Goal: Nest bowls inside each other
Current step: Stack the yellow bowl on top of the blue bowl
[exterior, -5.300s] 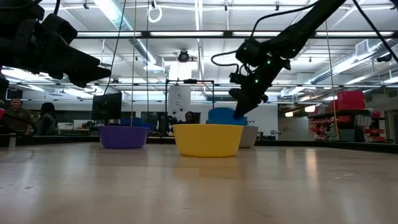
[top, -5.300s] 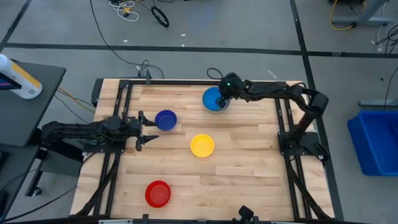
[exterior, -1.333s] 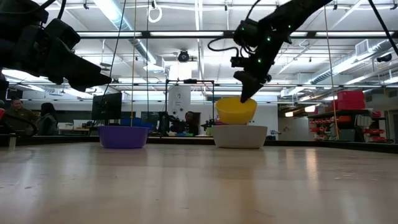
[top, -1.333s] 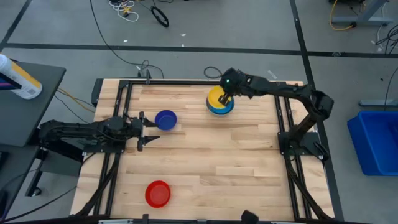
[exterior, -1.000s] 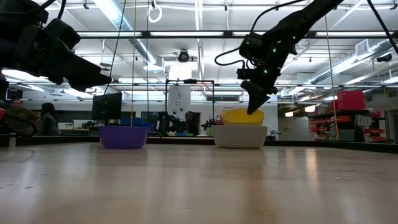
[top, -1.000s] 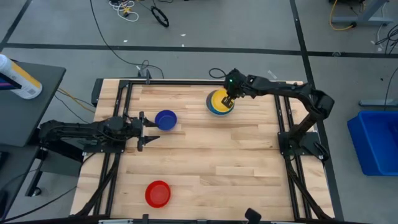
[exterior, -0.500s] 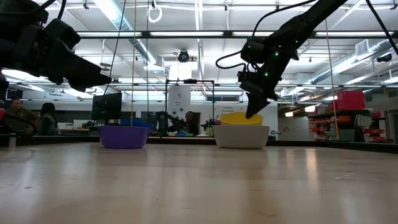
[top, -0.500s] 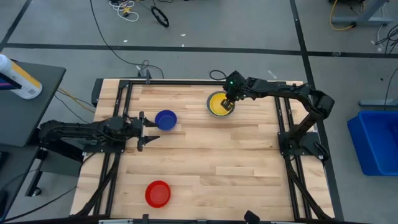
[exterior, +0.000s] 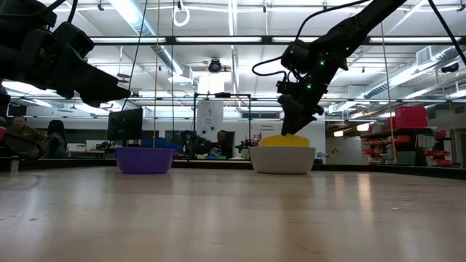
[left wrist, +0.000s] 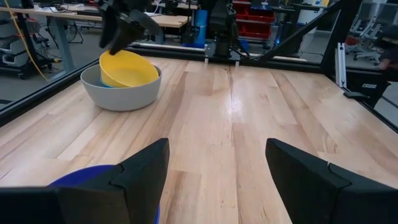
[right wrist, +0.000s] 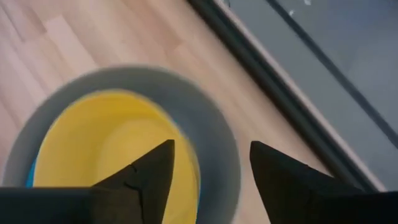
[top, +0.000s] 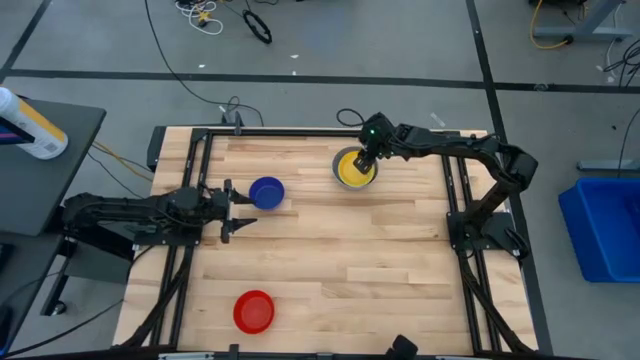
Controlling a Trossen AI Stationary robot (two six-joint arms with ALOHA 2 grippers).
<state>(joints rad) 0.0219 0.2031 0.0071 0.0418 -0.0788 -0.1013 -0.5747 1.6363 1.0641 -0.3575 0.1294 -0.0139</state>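
A yellow bowl (top: 352, 168) sits nested in a grey bowl (exterior: 282, 160) at the table's far side, right of the middle. It is slightly tilted, and a sliver of light blue bowl (left wrist: 104, 84) shows under it. My right gripper (right wrist: 211, 168) hangs open just over the stack's right rim, one finger over the yellow bowl and one outside the grey wall. A dark blue bowl (top: 266, 192) rests on its base beside my open left gripper (top: 240, 209) at the left. A red bowl (top: 254, 311) stands near the front edge.
Bare wooden tabletop (top: 340, 260) stretches between the bowls. Black frame rails (top: 200, 150) run along the table's left and right sides. The room behind shows seated people far off (exterior: 22, 135).
My right gripper has set the yellow bowl down into the grey bowl and let go of its rim. The bowl stood high and tipped in the stack a second ago and now sits lower but still tipped, its rim well above the grey bowl's. The gripper's tips have drawn slightly up off it.
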